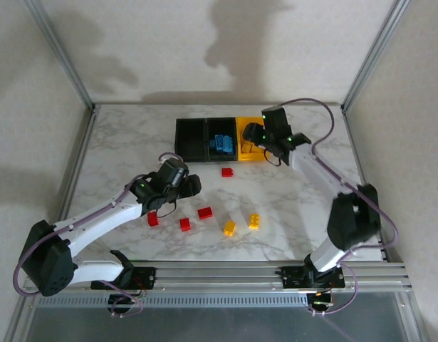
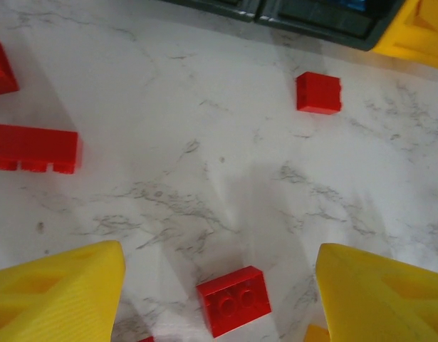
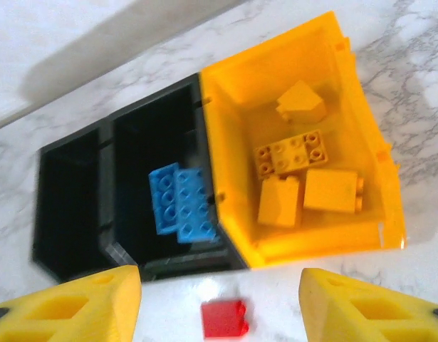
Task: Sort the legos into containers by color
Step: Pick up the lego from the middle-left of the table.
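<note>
the left tool (image 2: 220, 274), fingers apart, hangs over a small red studded plastic brick (image 2: 233, 301) low in its wrist frame, so it should likely drop straight, centre it and close on flat sides, while the right tool (image 3: 220, 281) gapes empty by the yellow plastic bin (image 3: 361, 121).

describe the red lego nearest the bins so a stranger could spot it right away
Find the row of three joined bins at the far side of the marble table. Just in front of where the middle black bin meets the yellow bin, one red lego lies alone. The other red legos cluster much nearer, by the left arm.
</note>
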You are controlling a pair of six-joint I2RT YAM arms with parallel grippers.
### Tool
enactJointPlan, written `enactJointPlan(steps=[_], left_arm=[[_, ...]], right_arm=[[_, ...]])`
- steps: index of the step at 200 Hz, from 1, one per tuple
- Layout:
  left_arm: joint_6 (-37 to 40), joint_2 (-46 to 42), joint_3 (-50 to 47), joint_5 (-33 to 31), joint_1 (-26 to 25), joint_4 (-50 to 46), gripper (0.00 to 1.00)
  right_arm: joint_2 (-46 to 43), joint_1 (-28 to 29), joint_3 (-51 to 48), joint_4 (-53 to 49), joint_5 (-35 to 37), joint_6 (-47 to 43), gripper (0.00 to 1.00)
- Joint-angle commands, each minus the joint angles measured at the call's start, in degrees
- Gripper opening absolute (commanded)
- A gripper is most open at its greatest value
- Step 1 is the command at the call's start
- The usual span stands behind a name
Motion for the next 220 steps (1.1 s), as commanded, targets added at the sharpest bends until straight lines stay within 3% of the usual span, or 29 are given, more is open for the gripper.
enactJointPlan(steps=[1,71,140,166,220], left_arm=[[-1.1,0.4,1.3,-1.6,0.5,-6.2,0.72],[-7.1,-1.7,-5.6,2.2,-3.4,-8.8,0.78],[-11.4,3.4,-8.4,1.3,-9.5,-7.4,0.74],[-11.8,6.3,-8.5,0.7,-11.3,-7.6,0.65],[-10.3,8.9,-4.8,-3.9,-11.7,-10.7,0.29]], right_arm=[[-6.2,2.3,-8.0,2.4,0.4,-2.7,0.62],[-20.1,6.3,-27.5,6.9,-4.7,-1.7,0.65],[-20.6,6.6,-31.1,9.0,-4.3,0.7,0.65],[-19.5,6.7,-30.5,9.0,-4.3,0.9,0.65],[-19.4,6.6,-29.7,8.3,-3.3,0.5,0.64]])
